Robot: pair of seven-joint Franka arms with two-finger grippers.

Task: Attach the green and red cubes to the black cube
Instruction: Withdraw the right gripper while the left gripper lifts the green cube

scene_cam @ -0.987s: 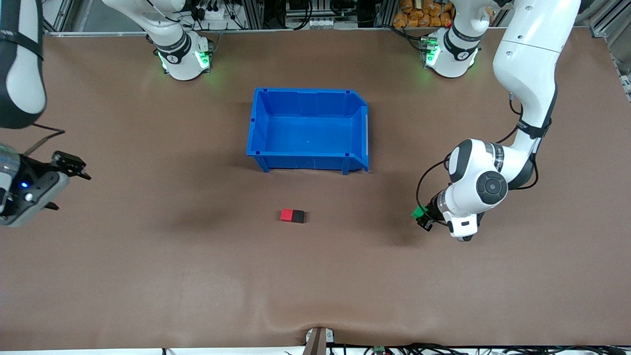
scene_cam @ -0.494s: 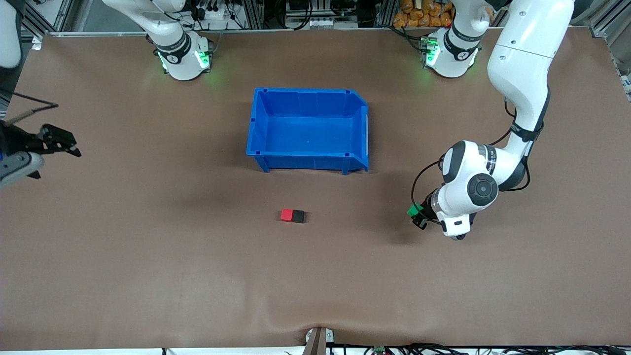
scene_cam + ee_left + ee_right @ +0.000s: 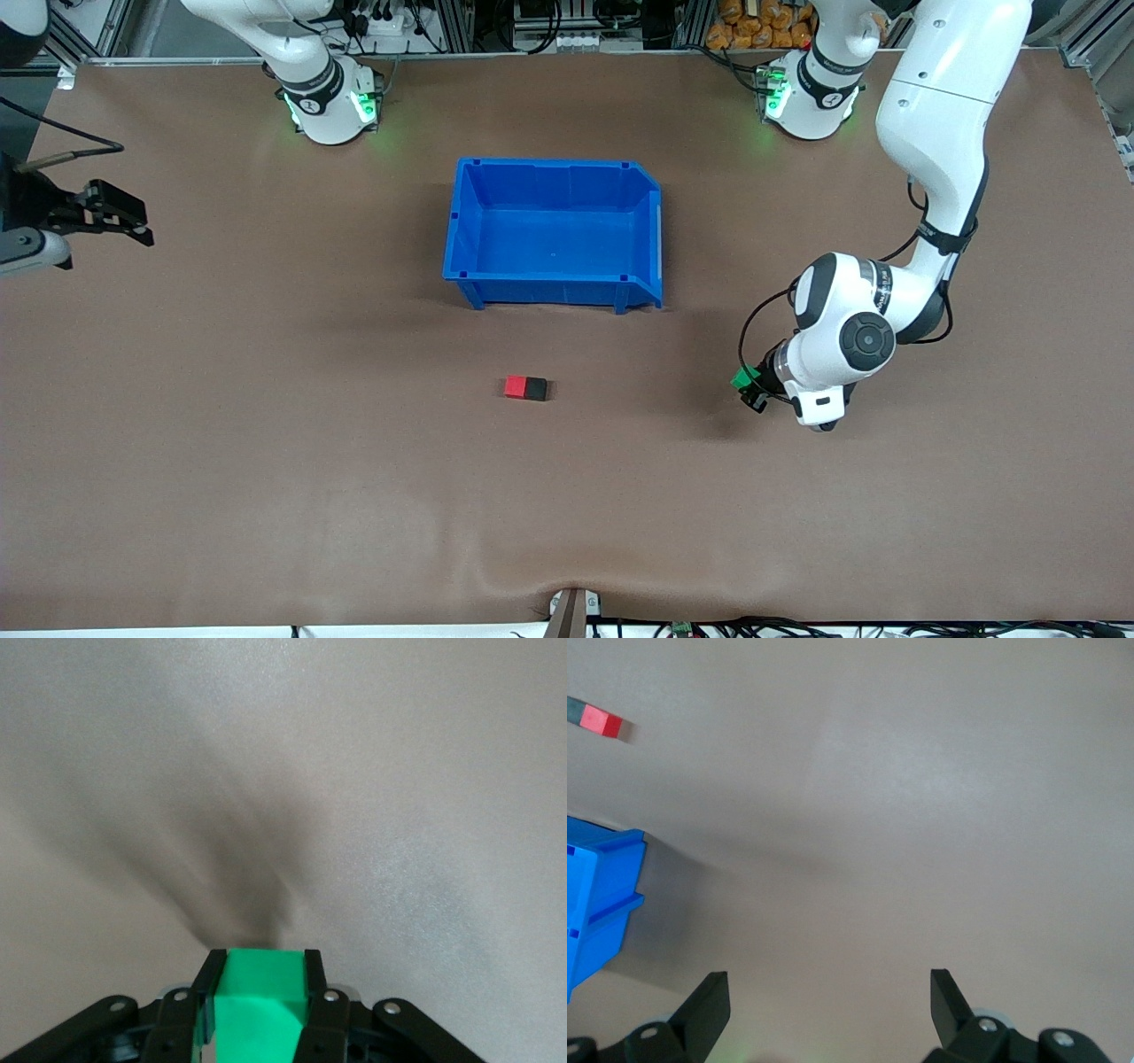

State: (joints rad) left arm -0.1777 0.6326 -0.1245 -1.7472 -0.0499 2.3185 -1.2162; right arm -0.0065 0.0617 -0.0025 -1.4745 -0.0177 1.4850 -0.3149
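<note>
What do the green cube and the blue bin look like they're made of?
Green cube, clamped in the left gripper: smooth, evenly coloured, sharp-edged, probably plastic or painted wood. Blue bin: moulded ribs and a slight sheen suggest rigid plastic.

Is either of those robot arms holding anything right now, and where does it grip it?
The left tool pinches the green cube by two opposite sides, above the table. The right tool is open and holds nothing.

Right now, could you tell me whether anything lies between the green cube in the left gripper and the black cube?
Nothing visible does. The left gripper holds the green cube above bare table, and the black cube, joined to the red cube, has its facing side free.
</note>
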